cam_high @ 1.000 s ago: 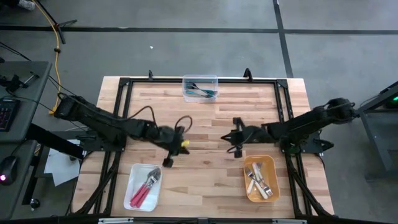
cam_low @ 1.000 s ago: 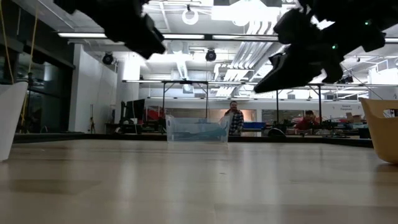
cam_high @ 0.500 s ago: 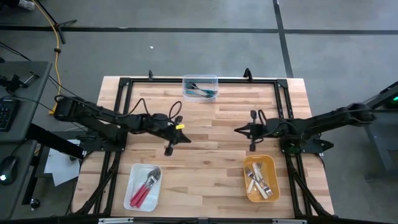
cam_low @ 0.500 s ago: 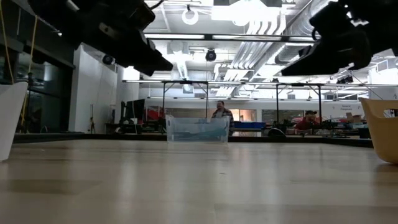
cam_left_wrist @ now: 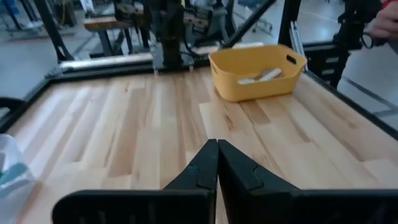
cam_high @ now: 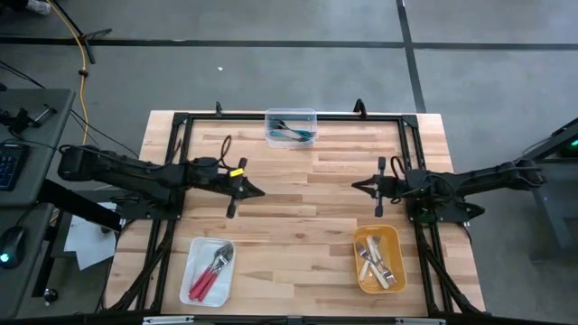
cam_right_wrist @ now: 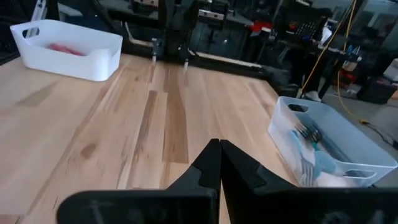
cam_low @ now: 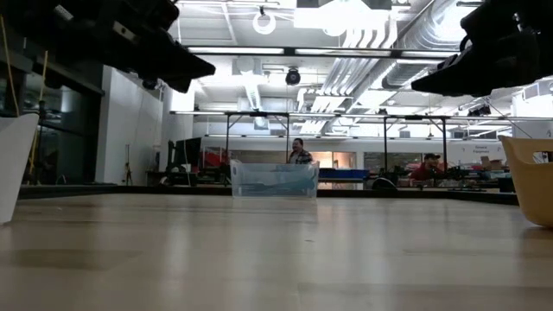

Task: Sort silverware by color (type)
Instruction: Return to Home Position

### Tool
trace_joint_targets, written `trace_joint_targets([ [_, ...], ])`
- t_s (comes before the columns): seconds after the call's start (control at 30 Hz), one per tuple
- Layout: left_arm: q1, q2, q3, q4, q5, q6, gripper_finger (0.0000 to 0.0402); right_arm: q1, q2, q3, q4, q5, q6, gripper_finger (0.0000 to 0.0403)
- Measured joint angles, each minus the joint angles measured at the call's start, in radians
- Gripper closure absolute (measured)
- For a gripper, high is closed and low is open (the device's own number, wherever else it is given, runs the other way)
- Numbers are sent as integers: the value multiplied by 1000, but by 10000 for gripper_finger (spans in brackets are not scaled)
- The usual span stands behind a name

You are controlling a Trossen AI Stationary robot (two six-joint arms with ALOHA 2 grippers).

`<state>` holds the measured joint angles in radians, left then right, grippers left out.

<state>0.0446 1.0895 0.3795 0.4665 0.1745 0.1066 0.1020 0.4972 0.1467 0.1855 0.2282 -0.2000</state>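
The silverware lies sorted in three bins. Pink-red-handled pieces (cam_high: 210, 273) lie in a white bin (cam_high: 193, 292) at the near left. Cream-handled ones (cam_high: 376, 260) lie in a yellow bin (cam_high: 363, 282) at the near right. Teal-handled forks (cam_high: 293, 135) lie in a clear bin (cam_high: 291, 116) at the far middle. My left gripper (cam_high: 260, 191) hangs shut and empty above the left half of the table, pointing right. My right gripper (cam_high: 355, 186) hangs shut and empty above the right half, pointing left. Both wrist views show the fingers (cam_left_wrist: 216, 163) (cam_right_wrist: 219, 163) closed together.
A black metal frame (cam_high: 289, 116) runs round the wooden table top. The middle of the table between the two grippers is bare wood (cam_high: 307, 208). In the low view people stand in the room far behind the clear bin (cam_low: 274, 180).
Both arms have drawn back from the table's middle: the left gripper mainly toward the far edge, the right gripper toward the right edge. Both have tipped up from slanting downward to nearly level. Both stayed shut.
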Motion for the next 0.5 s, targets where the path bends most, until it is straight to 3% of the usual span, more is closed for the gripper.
trace_joint_targets([
  [0.5, 96, -233, -149, -2, -1, 4, 401, 0, -221, 0, -183, 5, -11, 403],
])
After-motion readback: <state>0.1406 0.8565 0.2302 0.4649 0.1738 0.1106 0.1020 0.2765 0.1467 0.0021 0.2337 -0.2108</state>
